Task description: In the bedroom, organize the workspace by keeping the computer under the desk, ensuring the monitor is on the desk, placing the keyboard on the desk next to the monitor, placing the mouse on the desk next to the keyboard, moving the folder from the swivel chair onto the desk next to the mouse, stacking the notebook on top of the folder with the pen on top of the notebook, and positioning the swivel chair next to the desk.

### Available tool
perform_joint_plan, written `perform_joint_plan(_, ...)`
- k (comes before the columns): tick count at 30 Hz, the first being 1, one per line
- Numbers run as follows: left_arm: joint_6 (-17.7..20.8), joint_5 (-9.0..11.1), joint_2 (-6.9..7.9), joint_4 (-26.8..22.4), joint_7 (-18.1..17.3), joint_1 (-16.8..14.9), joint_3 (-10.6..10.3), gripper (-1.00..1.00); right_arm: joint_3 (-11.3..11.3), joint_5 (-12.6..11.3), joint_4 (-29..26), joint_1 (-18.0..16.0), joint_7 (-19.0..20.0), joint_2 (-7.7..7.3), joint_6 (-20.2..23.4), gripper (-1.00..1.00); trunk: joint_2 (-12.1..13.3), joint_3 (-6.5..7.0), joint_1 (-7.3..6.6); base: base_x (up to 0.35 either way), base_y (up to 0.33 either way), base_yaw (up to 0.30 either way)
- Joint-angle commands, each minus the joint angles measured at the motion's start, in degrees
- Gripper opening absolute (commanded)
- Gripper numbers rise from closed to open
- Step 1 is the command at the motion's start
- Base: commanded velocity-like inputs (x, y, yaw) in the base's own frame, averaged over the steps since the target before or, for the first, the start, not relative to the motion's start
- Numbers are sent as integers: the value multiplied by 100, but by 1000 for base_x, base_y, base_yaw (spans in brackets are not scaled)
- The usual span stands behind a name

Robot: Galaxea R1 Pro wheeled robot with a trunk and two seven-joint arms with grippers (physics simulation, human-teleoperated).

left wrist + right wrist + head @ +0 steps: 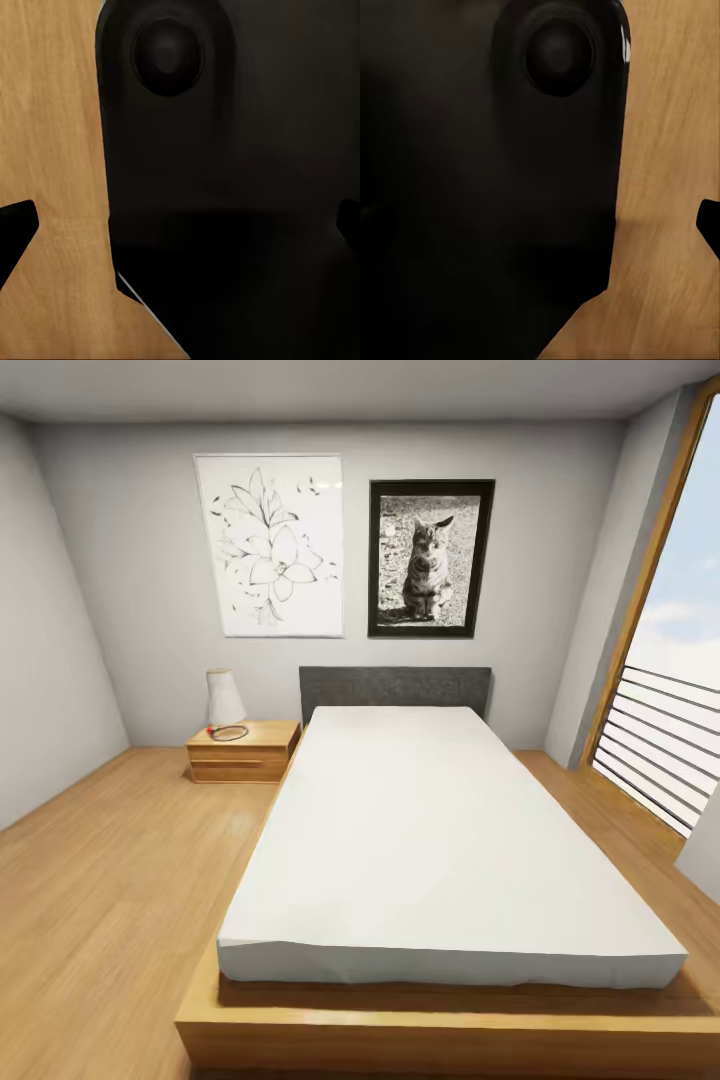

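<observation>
I am in the bedroom, facing a bed [440, 840] with a white mattress over the light wood floor [110, 880]. The desk, computer, monitor, keyboard, mouse, folder, notebook, pen and swivel chair are out of view. My left gripper [180, 229] hangs open over a black part of my own body [225, 150], one dark fingertip [15, 232] over the floor and the other at the opposite edge. My right gripper [540, 225] looks open too, with one fingertip [709, 225] over the floor. Both hold nothing.
The bed's wooden frame [430, 1040] is close in front. A wooden nightstand [243, 750] with a lamp [224, 698] stands at the back left. Two pictures [270, 545] hang on the far wall. A tall window with a railing [660, 740] is at the right. Open floor lies left of the bed.
</observation>
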Motion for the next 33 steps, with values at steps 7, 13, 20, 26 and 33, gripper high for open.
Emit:
perform_joint_plan(7,-160,159,-164,-226,-2,8,-19,100,39,43,-163,-200,-159,224,-226,100,280,123,-153,0,0,0)
perform_joint_plan(13,33,-34,-251,-195,-6,7,-3,100,-38,9,-119,-186,34,212,-52,100,520,231,-285,0,0,0)
perform_joint_plan(20,127,-131,-212,-278,-9,8,15,100,-51,1,-269,-185,45,190,-120,100,801,357,-439,0,0,0)
perform_joint_plan(26,118,-125,-168,-471,-9,8,16,100,-59,0,-463,-185,44,178,-312,100,1042,464,-571,0,0,0)
perform_joint_plan(33,114,-109,-150,-697,-9,7,26,100,-61,-6,-690,-185,44,124,-537,100,1322,590,-724,0,0,0)
